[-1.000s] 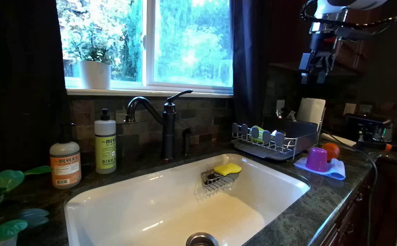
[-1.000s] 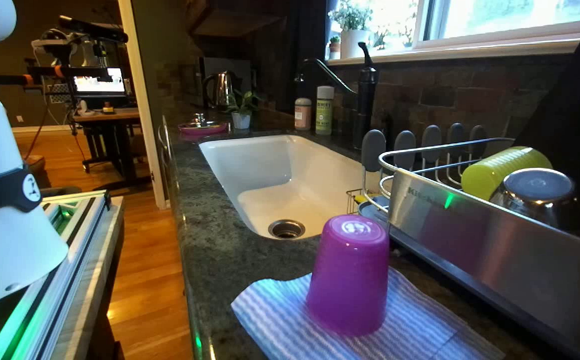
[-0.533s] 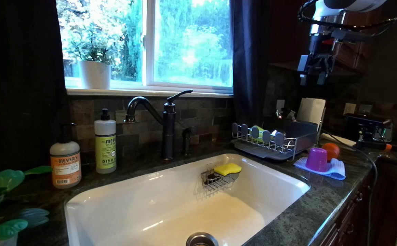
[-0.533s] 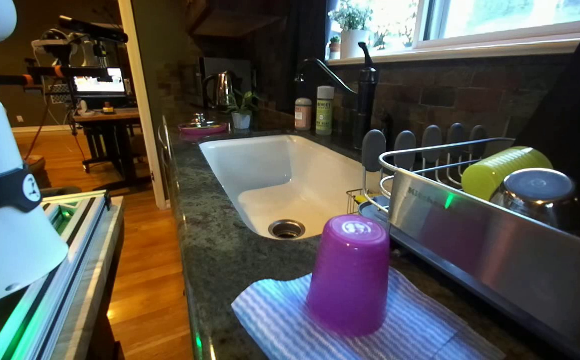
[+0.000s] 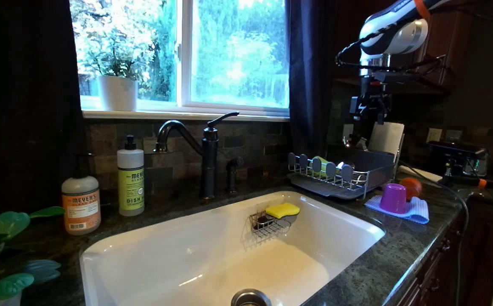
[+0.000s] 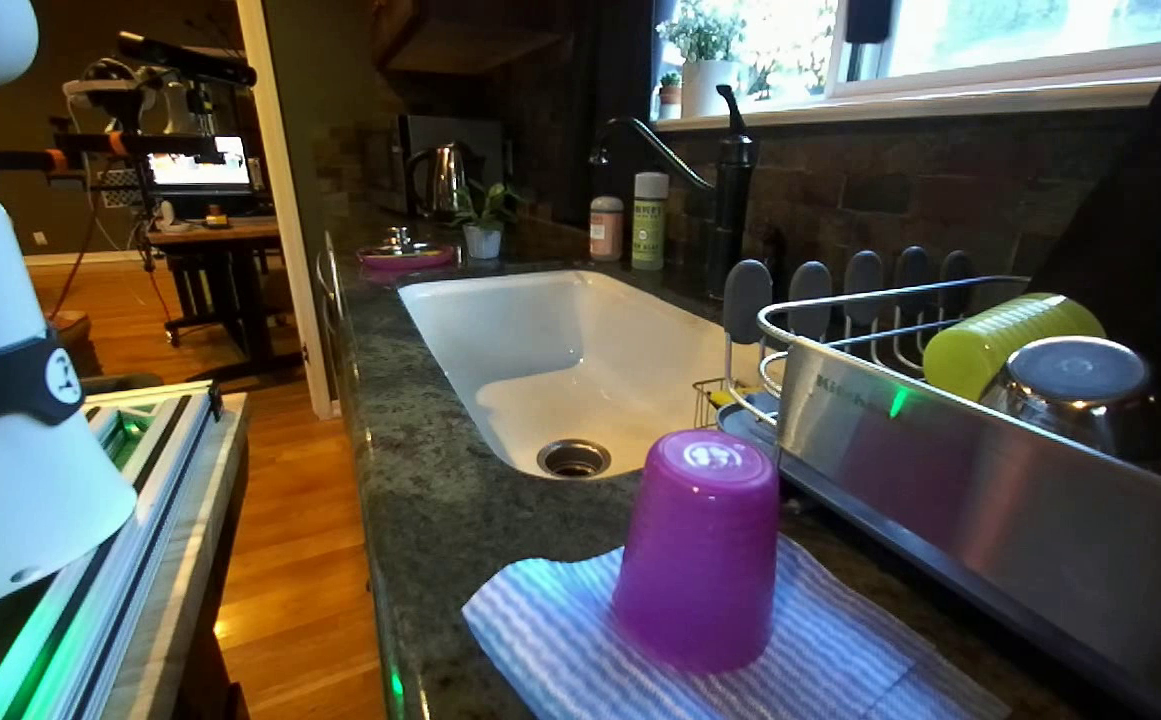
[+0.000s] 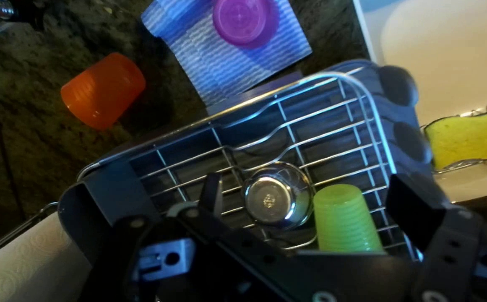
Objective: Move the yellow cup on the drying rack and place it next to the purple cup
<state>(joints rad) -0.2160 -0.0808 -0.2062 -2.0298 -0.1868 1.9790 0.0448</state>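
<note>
The yellow cup point(image 7: 346, 220) lies on its side in the drying rack point(image 6: 940, 490). It also shows in both exterior views point(image 5: 320, 166) point(image 6: 1010, 340). In the wrist view its lower part is hidden behind my gripper. The purple cup point(image 6: 697, 560) stands upside down on a striped cloth beside the rack; it also shows in the wrist view point(image 7: 243, 20). My gripper point(image 7: 311, 201) is open and empty, its fingers spread wide above the rack, with the yellow cup and a metal bowl seen between them. In an exterior view the gripper point(image 5: 369, 117) hangs well above the rack.
The upturned metal bowl point(image 7: 270, 199) sits right beside the yellow cup. An orange cup point(image 7: 105, 90) lies near the striped cloth point(image 7: 226, 63). A paper roll point(image 7: 29, 260) stands at the rack's end. The sink point(image 5: 212, 255) with a yellow sponge point(image 5: 282, 210) borders the rack.
My arm and gripper have moved left and down in an exterior view, to over the rack. A dark shape now shows before the window at the top of an exterior view. The cups have not moved.
</note>
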